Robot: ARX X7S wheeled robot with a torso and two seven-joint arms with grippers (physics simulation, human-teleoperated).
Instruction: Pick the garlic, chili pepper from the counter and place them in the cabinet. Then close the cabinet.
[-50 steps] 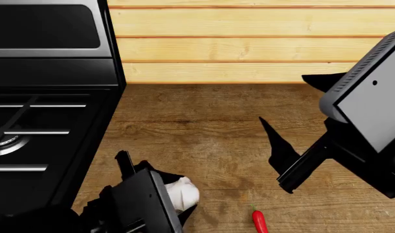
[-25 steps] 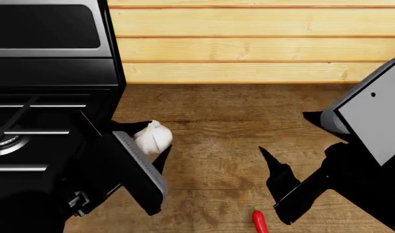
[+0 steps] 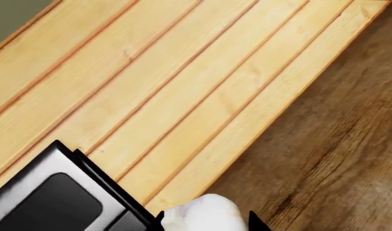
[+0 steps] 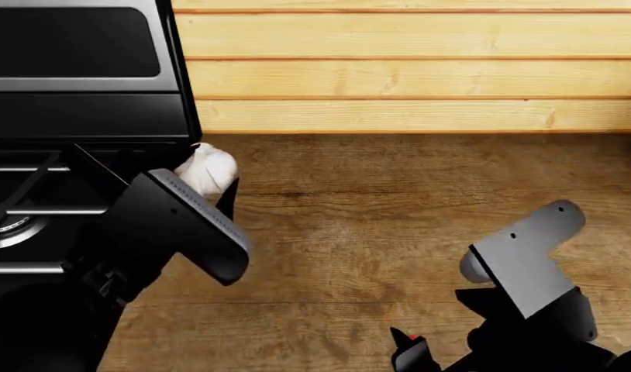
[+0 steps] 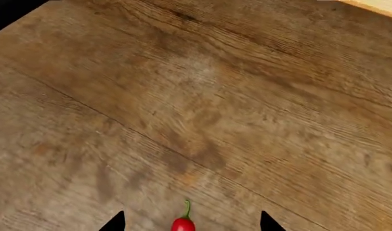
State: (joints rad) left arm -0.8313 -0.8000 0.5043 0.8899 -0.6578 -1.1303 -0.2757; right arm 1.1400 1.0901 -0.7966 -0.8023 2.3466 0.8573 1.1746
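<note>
My left gripper point(image 4: 212, 184) is shut on the white garlic point(image 4: 205, 167) and holds it above the brown counter point(image 4: 377, 209), next to the stove's edge. In the left wrist view the garlic point(image 3: 205, 214) sits between the two dark fingertips point(image 3: 159, 219). My right gripper point(image 4: 408, 350) is low over the counter's front and open. In the right wrist view the red chili pepper point(image 5: 183, 224) lies on the counter point(image 5: 215, 96) between the spread fingertips point(image 5: 115, 222). In the head view only a red speck of the chili pepper point(image 4: 411, 339) shows. The cabinet is out of view.
A black stove point(image 4: 46, 194) with grates fills the left side, its raised back panel point(image 3: 48, 202) near the garlic. A light wooden plank wall point(image 4: 398, 70) runs behind the counter. My right arm's grey link point(image 4: 522, 267) stands over the front right.
My left gripper has lifted the garlic and carried it back and left toward the stove. My right arm has swung down and forward, bringing its open gripper around the chili pepper.
</note>
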